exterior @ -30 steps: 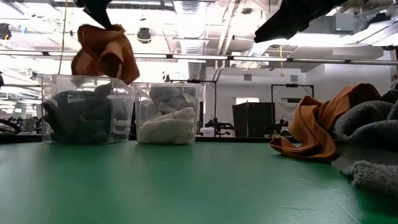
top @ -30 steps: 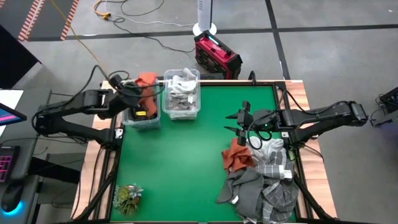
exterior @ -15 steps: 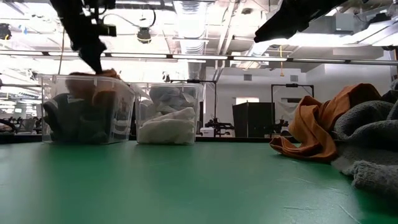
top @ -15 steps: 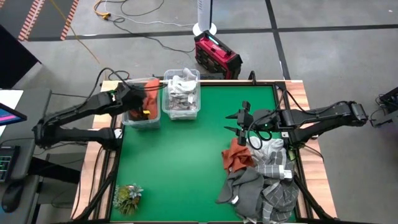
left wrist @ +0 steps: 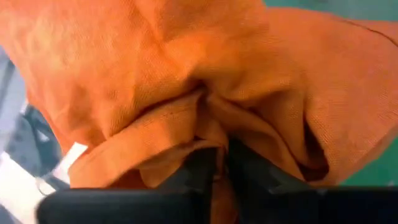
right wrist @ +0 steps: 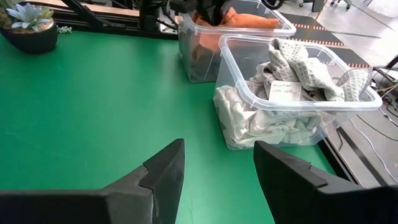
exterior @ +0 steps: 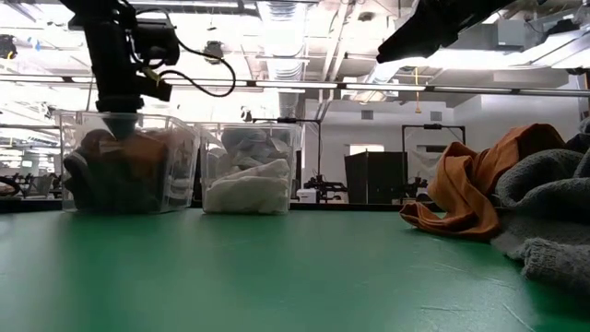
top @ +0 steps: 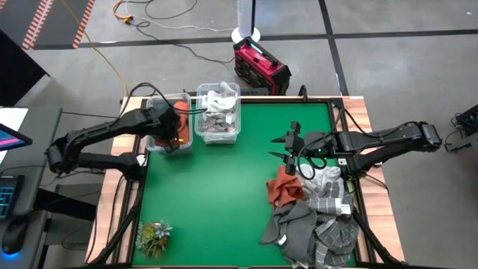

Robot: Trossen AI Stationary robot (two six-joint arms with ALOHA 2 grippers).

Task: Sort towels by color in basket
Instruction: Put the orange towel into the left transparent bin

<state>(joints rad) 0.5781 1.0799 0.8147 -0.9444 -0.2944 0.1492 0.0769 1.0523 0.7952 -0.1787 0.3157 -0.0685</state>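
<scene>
A rust-orange towel (top: 181, 118) lies bunched in the left clear bin (top: 169, 149) on dark grey cloth (exterior: 92, 180). My left gripper (left wrist: 222, 155) reaches down into that bin and is starting to open on the towel. The right clear bin (right wrist: 348, 102) holds white and grey plaid towels (right wrist: 292, 68). On the table's right lies a pile: another rust-orange towel (top: 285, 188), a white one (top: 326, 178), a plaid one (top: 330, 202) and a dark grey one (top: 299, 232). My right gripper (right wrist: 217, 168) hangs open above the table, just beyond the pile. My left gripper is parting its two fingers around a raised fold of the rust-orange towel (left wrist: 208, 134). The fingers (left wrist: 202, 168) come from above, slanting down into the bin. The towel sits crumpled and slack around them, resting on the dark cloth in the bin.
A small potted plant (top: 153, 237) stands at the table's near left corner. The middle of the green table (top: 216, 194) lies bare between bins and pile. A red box (top: 260, 67) sits on the floor beyond the far edge.
My left gripper has gone down into the left bin and tipped more steeply downward, carrying the rust-orange towel. The towel hung clear above the bin's rim a second ago; now it lies bunched inside the bin.
</scene>
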